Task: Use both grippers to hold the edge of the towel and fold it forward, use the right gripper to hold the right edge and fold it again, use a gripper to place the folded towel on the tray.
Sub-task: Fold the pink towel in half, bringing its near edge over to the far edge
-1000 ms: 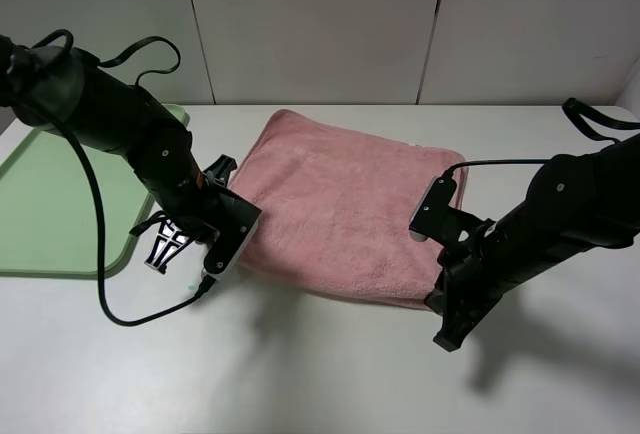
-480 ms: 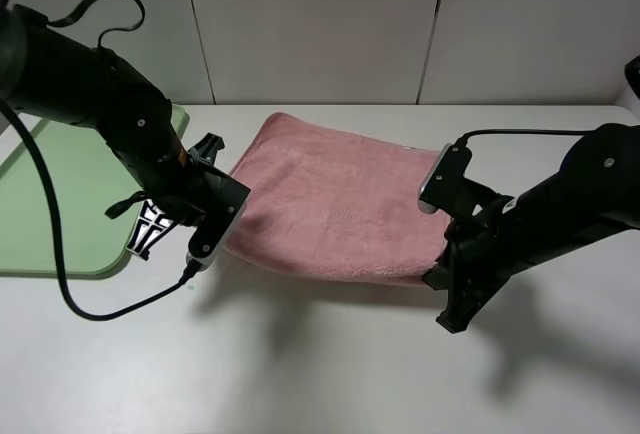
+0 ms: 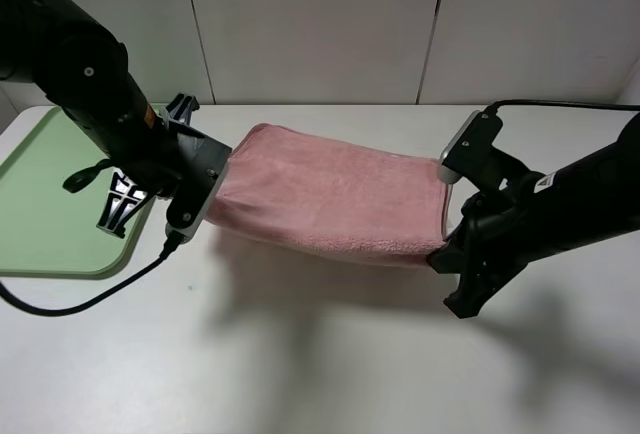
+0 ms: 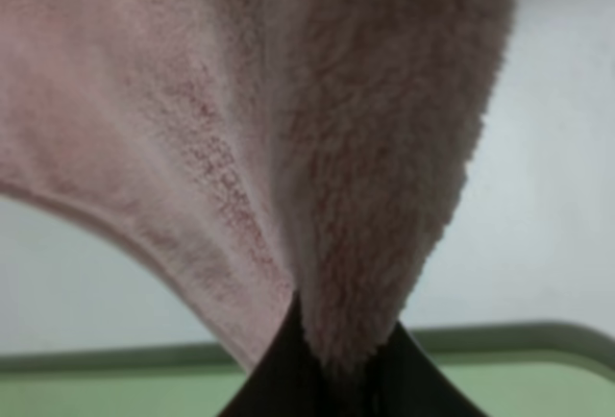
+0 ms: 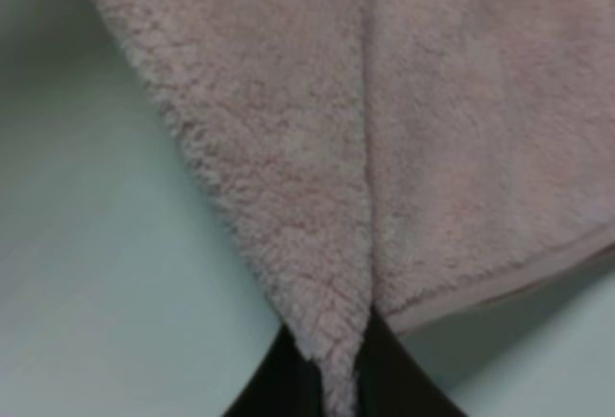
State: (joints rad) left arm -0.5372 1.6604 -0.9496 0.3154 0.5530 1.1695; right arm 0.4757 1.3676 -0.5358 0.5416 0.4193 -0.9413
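The pink towel [image 3: 335, 199] hangs stretched between my two grippers above the white table, its near edge lifted and sagging in the middle. My left gripper [image 3: 212, 192] is shut on the towel's left near corner; the left wrist view shows the cloth [image 4: 317, 177] pinched between the black jaws. My right gripper [image 3: 447, 226] is shut on the right near corner; the right wrist view shows the fluffy cloth [image 5: 317, 177] and its hem [image 5: 500, 287] clamped in the jaws. The pale-green tray [image 3: 45, 204] lies at the far left, beside the left arm.
The white table [image 3: 320, 354] runs in front of the towel, with the towel's shadow on it. A black cable [image 3: 100, 299] from the left arm loops over the table near the tray's front corner. A white panelled wall stands behind.
Both grippers have lifted the towel's near edge off the table. Both arms have risen.
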